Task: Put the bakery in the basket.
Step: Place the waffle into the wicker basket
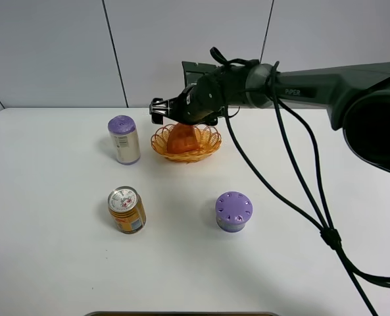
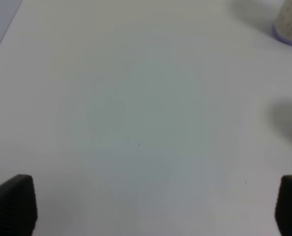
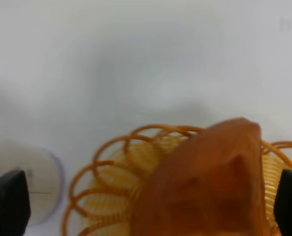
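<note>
Orange-red bakery (image 1: 181, 140) inside the basket (image 1: 208, 150), propped at a tilt, its narrow end rising above the looped rim. Seen close from the right wrist as a glossy wedge (image 3: 205, 182) filling much of the woven yellow bowl (image 3: 106, 196). Basket at the far middle of the white table (image 1: 50, 263). Right gripper (image 1: 159, 110) just above the basket's far-left rim, jaws spread wide, gripping nothing, both dark pads (image 3: 8, 204) at the outer edges of the wrist view and clear of the pastry. Long black arm and loose cables (image 1: 300, 178) reaching in from the right. Just left of the basket, upright, a tall pale can with a purple top (image 1: 123, 139); its side also at the edge of the right wrist view (image 3: 37, 182). Nearer the front, well apart from the basket, a short orange can (image 1: 127, 210) and a round purple container (image 1: 233, 211) with holes in its lid. Left gripper (image 2: 150, 206) over bare table, jaws wide apart and holding nothing, with only the base of a pale can (image 2: 289, 22) at the corner.
</note>
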`<state>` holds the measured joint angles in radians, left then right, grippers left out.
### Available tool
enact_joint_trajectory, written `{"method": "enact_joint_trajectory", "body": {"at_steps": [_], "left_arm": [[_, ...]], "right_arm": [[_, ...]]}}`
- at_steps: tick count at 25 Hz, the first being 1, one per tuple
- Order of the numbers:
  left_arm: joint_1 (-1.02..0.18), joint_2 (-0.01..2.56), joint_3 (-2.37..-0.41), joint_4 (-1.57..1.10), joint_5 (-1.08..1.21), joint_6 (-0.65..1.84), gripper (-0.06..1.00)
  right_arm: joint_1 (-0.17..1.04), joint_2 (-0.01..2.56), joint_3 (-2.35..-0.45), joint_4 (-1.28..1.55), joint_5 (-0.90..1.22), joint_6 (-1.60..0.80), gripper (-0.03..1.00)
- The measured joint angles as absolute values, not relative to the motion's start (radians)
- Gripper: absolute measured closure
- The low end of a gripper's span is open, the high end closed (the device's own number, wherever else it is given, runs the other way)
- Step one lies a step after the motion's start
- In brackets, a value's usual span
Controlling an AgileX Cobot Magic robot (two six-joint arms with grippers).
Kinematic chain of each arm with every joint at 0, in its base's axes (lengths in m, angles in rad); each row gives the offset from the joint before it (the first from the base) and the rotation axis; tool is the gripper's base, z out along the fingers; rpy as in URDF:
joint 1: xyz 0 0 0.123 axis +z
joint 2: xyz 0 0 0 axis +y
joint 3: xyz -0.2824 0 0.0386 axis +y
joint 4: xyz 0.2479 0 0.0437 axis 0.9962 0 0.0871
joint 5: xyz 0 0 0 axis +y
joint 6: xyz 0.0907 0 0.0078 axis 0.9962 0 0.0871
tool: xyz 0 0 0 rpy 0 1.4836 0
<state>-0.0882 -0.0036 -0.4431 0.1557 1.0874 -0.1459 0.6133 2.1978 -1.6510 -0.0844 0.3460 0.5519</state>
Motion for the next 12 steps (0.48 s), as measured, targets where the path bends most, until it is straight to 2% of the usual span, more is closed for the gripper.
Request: {"method": "enact_joint_trajectory", "body": {"at_steps": [12], "left_arm": [[-0.088, -0.004, -0.443, 0.156, 1.087, -0.146, -0.04]], "right_arm": [[0.622, 1.935, -1.651, -0.210, 0.515, 0.552, -0.02]]}}
